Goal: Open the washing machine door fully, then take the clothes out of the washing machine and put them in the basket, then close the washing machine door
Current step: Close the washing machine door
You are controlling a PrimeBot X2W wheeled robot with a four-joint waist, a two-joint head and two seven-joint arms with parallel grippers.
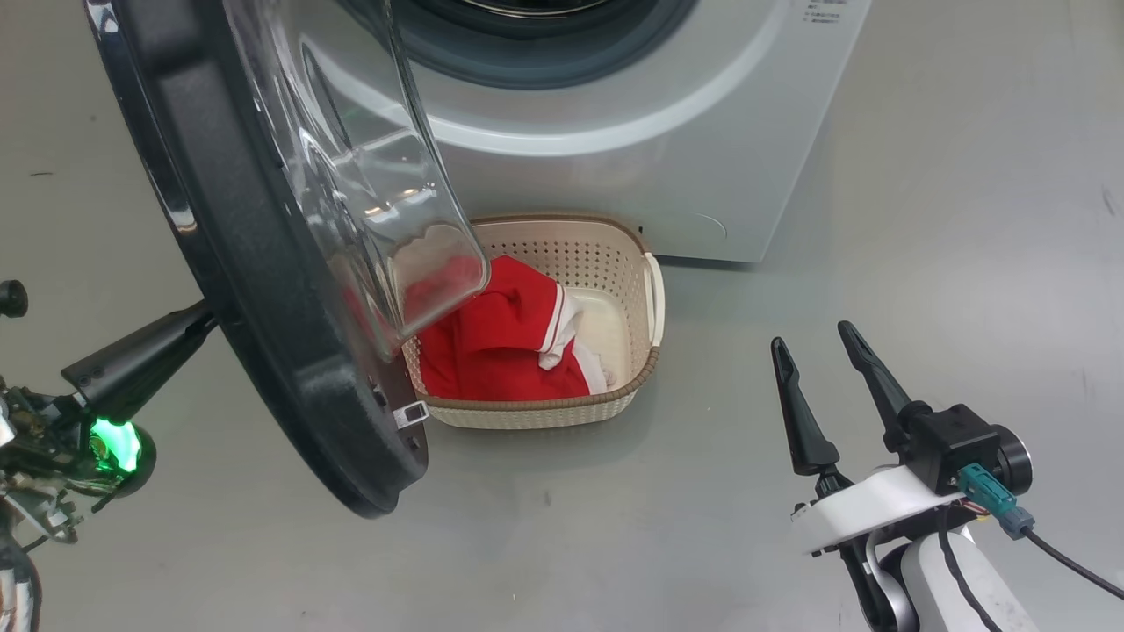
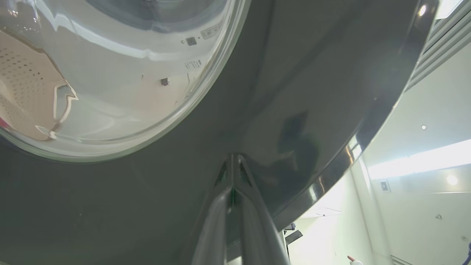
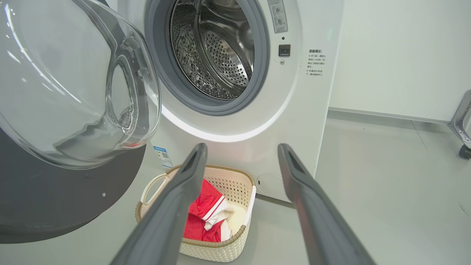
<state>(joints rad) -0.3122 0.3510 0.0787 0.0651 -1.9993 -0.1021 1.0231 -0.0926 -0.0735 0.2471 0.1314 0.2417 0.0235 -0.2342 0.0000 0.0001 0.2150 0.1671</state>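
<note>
Clothes are out, so we're on the last step: shutting the washing machine door [image 1: 246, 290]. The left gripper [image 2: 235, 159] has its two fingers pressed together with nothing between them. Their tips sit right on the door's glossy black outer face, meeting their own reflection there, so I read that as contact or a hair off it. The clear glass bowl [image 2: 110, 81] bulges up and to the left of those tips, and the door's shiny edge curves off to their right.

The right gripper [image 1: 810, 335] hangs free with its fingers spread wide, holding nothing. Straight ahead of it and low, between its fingers in its own wrist view, sits the basket [image 3: 241, 186] with the red clothes [image 3: 204, 211] heaped inside. Beyond that stands the washing machine [image 3: 294, 110], and its steel drum [image 3: 217, 48] looks empty from here.

The door stands swung well out, and in the head view its glass hangs over the far-left part of the basket.

Next, I'd say the left gripper needs a steady push along the hinge arc, tips staying on the frame rather than skating onto the glass, until the latch [image 1: 410, 414] reaches the machine front. Whether the door's swing clears the basket rim, I can't tell. The right gripper is well clear of that path.
</note>
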